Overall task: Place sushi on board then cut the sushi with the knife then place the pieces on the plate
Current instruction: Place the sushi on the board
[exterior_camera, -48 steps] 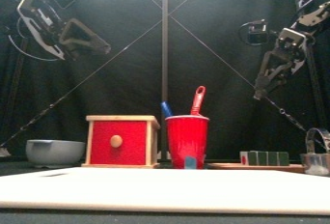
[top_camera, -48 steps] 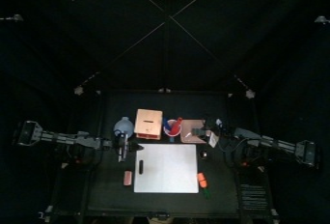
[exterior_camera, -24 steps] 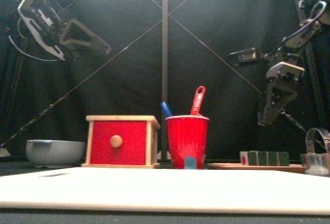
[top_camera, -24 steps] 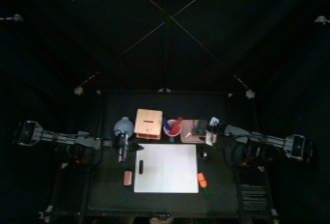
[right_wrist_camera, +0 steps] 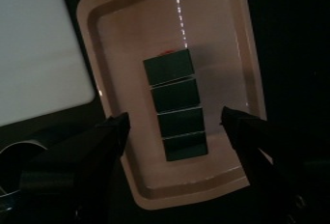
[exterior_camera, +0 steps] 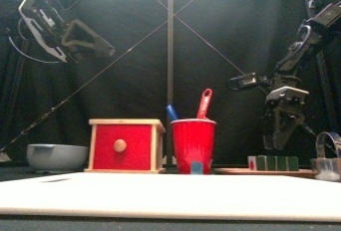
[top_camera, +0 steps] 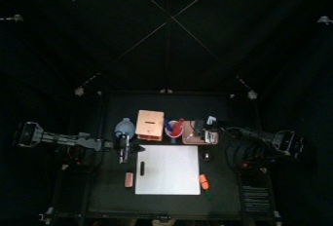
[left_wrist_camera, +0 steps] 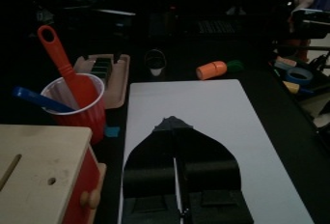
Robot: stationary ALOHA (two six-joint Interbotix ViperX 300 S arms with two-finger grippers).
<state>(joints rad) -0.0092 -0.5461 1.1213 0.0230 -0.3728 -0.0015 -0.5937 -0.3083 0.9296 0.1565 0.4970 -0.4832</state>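
The dark green sushi roll, a row of several blocks, lies lengthwise on the pink tray. My right gripper hangs open above it, one jaw on each side of the roll and clear of it. From the front, the right gripper is above the sushi at the table's right. The white board lies in front. A red cup holds a blue and a red knife. My left gripper rests shut above the board's left side.
A wooden box with a red drawer front stands left of the cup, with a blue-grey bowl further left. A small metal pail sits at the far right. Small orange toys lie beside the board.
The right arm has come down and reached left over the tray, so its open jaws now straddle the sushi from above. The left arm has not moved.
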